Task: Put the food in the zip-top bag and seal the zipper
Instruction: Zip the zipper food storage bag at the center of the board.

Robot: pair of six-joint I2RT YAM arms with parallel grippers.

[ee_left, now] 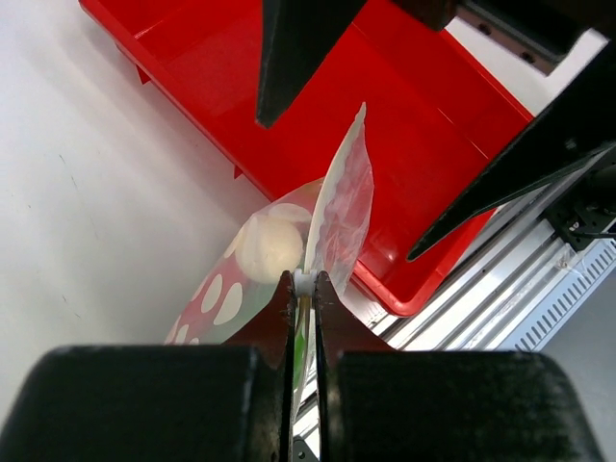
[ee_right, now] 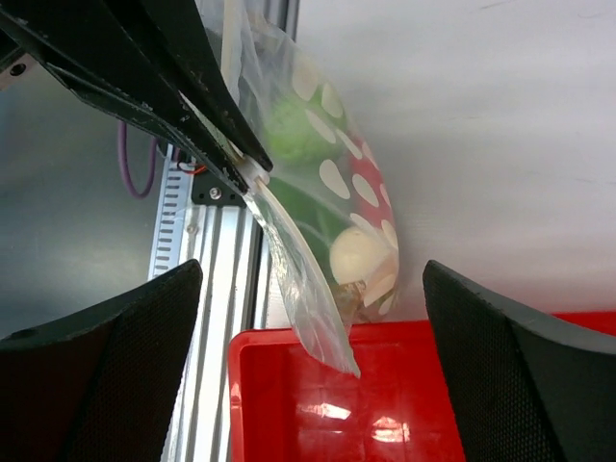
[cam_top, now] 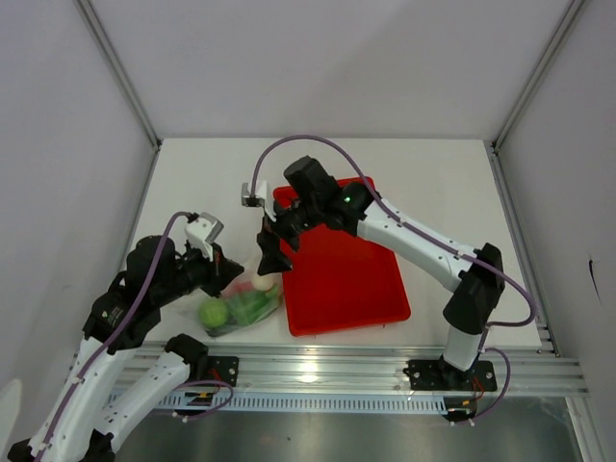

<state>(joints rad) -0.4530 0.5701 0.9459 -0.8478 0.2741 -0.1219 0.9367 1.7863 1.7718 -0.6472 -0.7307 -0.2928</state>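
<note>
The left gripper (ee_left: 303, 289) has its jaws pinched on the mouth edge of the clear floppy plastic zip-top bag (ee_left: 342, 207). The right gripper (cam_top: 273, 250) holds its jaws wide just above. Toy vegetables (cam_top: 231, 310) sit inside the bag. It lies at the white bench's (cam_top: 433, 183) front edge, its free corner pointing at the red rectangular tray (cam_top: 356, 279) beside it.

Left jaws tight on zip-top bag (ee_left: 343, 206), red tray (ee_left: 423, 120) behind.

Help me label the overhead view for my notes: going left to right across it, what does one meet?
Left arm's elbow → zip-top bag → red tray → right arm's elbow. The pincers overlap the bag, so they are left out.
</note>
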